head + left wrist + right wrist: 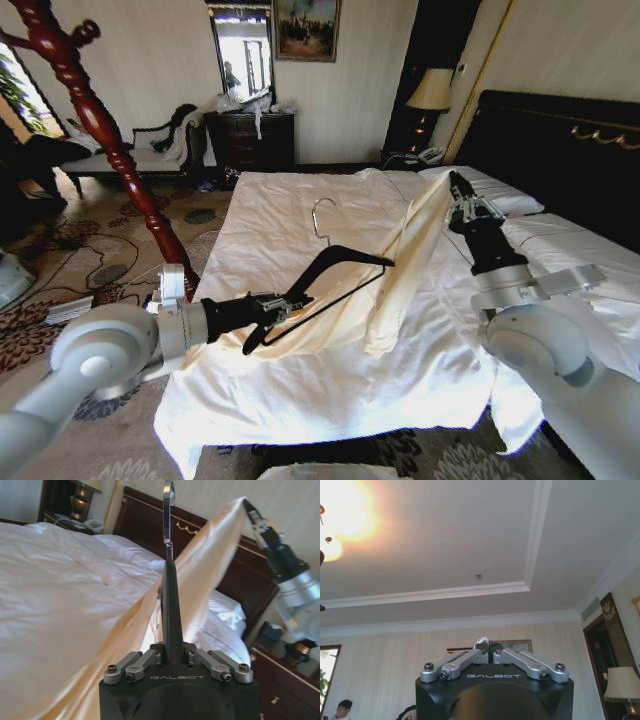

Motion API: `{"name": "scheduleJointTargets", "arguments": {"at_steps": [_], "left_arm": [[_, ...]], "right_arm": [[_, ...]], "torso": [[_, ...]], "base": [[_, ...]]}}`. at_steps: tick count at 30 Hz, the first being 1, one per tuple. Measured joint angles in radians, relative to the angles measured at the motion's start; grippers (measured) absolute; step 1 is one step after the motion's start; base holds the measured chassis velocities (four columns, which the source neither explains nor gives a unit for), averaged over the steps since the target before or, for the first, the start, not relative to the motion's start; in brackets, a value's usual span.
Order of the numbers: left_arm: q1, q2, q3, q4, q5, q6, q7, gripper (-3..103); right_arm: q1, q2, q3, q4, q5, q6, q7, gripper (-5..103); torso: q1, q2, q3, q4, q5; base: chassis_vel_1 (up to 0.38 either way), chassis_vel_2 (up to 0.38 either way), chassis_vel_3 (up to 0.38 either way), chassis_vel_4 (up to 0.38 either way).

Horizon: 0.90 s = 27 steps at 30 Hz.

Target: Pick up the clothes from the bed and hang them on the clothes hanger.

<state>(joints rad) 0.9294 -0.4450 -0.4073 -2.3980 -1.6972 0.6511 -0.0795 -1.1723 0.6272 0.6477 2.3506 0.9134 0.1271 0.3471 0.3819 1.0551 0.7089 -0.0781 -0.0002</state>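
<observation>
Right now the top (400, 270) hangs in a long slanting fold above the bed (300, 360), its upper corner pinched in the right gripper (452, 183), its lower part trailing onto the white sheets. From that raised corner the fabric's long line runs down and toward the robot. The hanger (335, 275) sits just beside the fold, on the side away from the headboard (570, 150), held by one end in the left gripper (275, 308), whose fingers are pressed shut on the black bar. Its silver hook points up and away from the robot, and the far shoulder tip touches or nearly touches the cloth. I judge the left arm the nearer one for threading that tip into the garment, though no opening is visible in the fold. The wooden coat stand (90, 120) rises well apart from the headboard, beside the bed's left edge, over patterned carpet.
</observation>
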Motion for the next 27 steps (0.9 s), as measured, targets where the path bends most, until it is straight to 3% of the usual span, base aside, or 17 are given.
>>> {"name": "scheduleJointTargets", "arguments": {"at_steps": [27], "left_arm": [[-0.04, 0.058, -0.04, 0.05, 0.019, -0.004, 0.037, 18]], "right_arm": [[-0.025, -0.025, 0.035, 0.019, -0.009, -0.028, -0.018, 0]], "torso": [[0.0, 0.0, 0.0, 0.0001, 0.0001]], "base": [[0.0, 0.0, 0.0, 0.0]]}}
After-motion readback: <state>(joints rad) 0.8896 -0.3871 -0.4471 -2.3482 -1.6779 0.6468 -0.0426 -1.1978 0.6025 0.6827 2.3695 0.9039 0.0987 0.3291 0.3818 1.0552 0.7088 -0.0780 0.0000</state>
